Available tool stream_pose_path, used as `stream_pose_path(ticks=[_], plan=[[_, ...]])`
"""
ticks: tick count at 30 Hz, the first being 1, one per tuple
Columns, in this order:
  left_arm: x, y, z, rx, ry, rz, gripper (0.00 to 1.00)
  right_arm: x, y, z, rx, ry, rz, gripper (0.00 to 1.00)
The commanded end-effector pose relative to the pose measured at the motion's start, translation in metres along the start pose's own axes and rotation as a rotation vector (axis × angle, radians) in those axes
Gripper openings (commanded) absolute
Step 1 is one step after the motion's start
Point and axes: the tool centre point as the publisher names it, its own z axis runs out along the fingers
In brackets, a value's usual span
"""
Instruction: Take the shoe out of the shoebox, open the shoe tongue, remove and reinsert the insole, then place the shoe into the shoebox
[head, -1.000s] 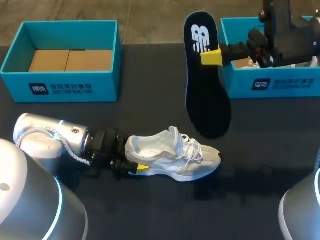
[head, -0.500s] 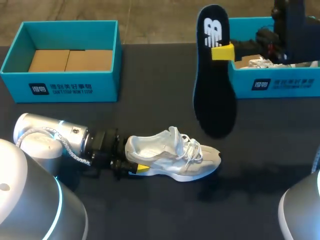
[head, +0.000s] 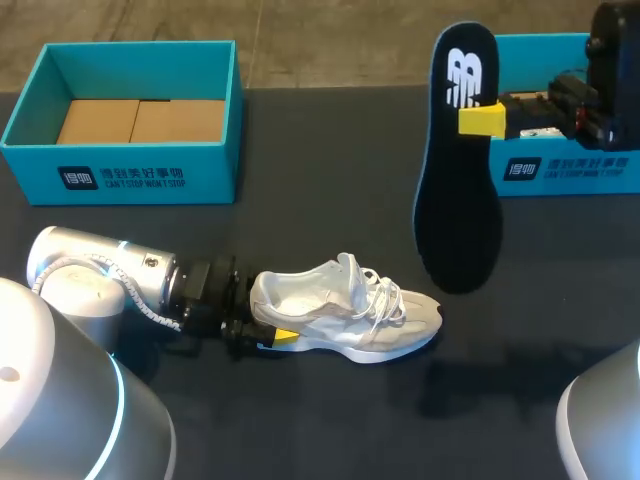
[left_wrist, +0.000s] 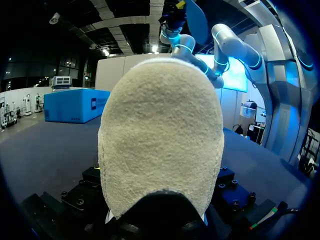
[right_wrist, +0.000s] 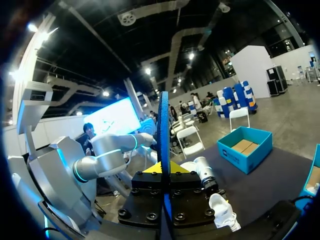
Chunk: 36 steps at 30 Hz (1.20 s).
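The white shoe (head: 350, 312) lies on its sole on the black table (head: 300, 200), toe pointing right. My left gripper (head: 270, 322) is shut on its heel, one yellow tip (head: 285, 337) showing against the near side. In the left wrist view the heel (left_wrist: 160, 145) fills the space between the fingers. The dark insole (head: 458, 190) with a white logo hangs upright in the air above the table, right of the shoe. My right gripper (head: 484, 118) is shut on the insole's upper part. Seen from the right wrist, the insole (right_wrist: 163, 125) stands edge-on between the fingers.
A teal shoebox (head: 130, 170) with cardboard inside stands at the back left. A second teal shoebox (head: 570, 165) stands at the back right, just behind my right gripper. My left arm (head: 110, 280) lies low along the table's left front.
My right gripper has carried the insole to the right, toward the right shoebox. The left arm and the shoe have stayed put.
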Motion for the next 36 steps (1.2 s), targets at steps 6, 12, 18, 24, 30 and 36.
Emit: stream_pose_path(ticks=[6,12,18,24,30,36], plan=[[-0.001,0.002,0.001,-0.002,0.0,-0.001,0.0,0.001,-0.001,0.001,-0.002,-0.002,0.001,0.0],[0.0,0.008,0.002,-0.055,0.01,-0.003,0.0,0.001,-0.001,0.001,-0.002,-0.002,0.001,0.0],[-0.002,0.014,0.001,-0.094,0.025,-0.002,0.45,0.001,-0.001,0.001,-0.002,-0.002,0.001,0.0],[-0.003,0.016,-0.005,-0.113,0.021,-0.001,1.0,0.001,-0.001,0.001,-0.002,-0.002,0.001,0.0],[0.0,0.018,-0.013,-0.128,0.014,0.01,1.0,0.001,-0.001,0.001,-0.002,-0.002,0.001,0.0],[0.007,0.017,-0.02,-0.151,0.023,0.019,1.0,0.001,-0.001,0.001,-0.002,-0.002,0.001,0.0]])
